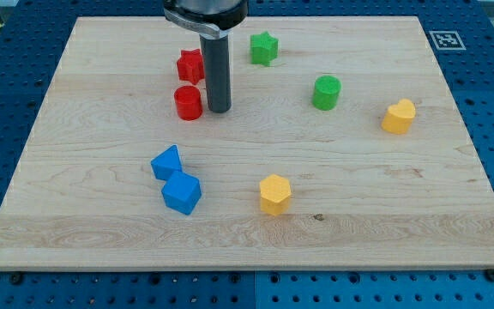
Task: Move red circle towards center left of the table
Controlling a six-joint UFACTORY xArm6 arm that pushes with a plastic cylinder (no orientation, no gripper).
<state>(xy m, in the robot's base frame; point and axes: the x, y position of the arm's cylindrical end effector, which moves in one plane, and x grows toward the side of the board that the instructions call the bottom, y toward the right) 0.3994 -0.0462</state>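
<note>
Rod set beside the red circle, push toward the left not yet made.

My tip stands just to the view's right of the red circle, touching or nearly so; this end effector grasps nothing. The circle sits upper-middle on the worktop, below the red star. Next, I'd judge, a leftward and slightly downward shove.

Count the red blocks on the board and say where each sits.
2. The red circle sits just left of my tip; the red star lies directly above it, toward the view's top. None seems hidden.
</note>
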